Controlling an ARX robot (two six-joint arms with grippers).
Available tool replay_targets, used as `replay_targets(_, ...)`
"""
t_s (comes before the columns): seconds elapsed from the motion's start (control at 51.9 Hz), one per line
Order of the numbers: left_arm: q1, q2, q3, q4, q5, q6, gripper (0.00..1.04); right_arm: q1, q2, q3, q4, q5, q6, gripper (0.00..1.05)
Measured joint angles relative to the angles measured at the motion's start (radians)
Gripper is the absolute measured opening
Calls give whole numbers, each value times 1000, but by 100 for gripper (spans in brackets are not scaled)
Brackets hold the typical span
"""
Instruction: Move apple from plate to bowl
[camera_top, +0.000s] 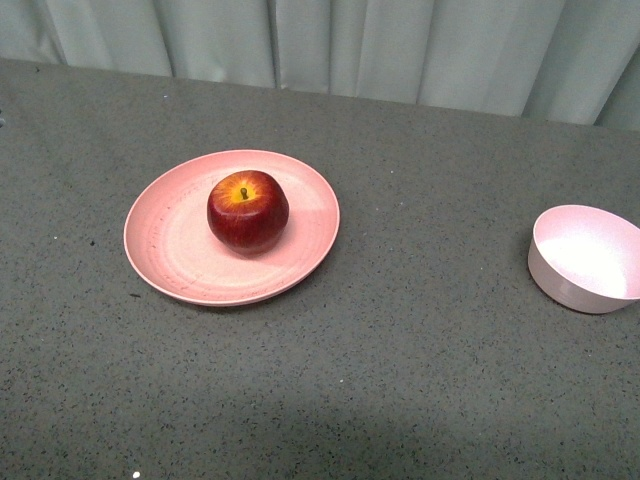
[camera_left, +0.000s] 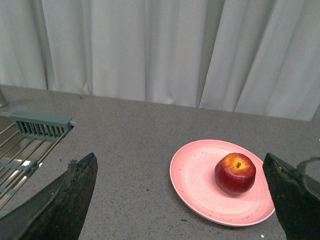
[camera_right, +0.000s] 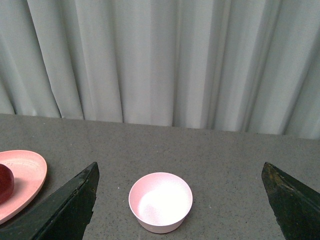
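Note:
A glossy dark red apple (camera_top: 247, 211) with a yellow-orange top rests upright on the salmon-pink plate (camera_top: 170, 250), left of centre on the grey table. The small pale pink bowl (camera_top: 586, 258) stands empty at the right edge. Neither arm shows in the front view. In the left wrist view my left gripper (camera_left: 180, 165) hangs open, well short of the apple (camera_left: 235, 173) and the plate (camera_left: 195, 180). The right gripper (camera_right: 180, 172) is open too, wide apart and back from the bowl (camera_right: 160, 201); the plate's edge (camera_right: 27, 177) and a sliver of apple (camera_right: 5, 182) show beside it.
A pale curtain (camera_top: 400, 45) hangs along the table's far edge. A metal wire rack with a grey-green end piece (camera_left: 40, 125) sits off the table's side in the left wrist view. Grey tabletop (camera_top: 430, 300) lies between plate and bowl.

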Motion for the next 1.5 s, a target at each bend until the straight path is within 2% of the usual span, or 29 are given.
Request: replay_targets(1.502,0,0,0,0,0,0,98,0,0,0,0,0,0,95)
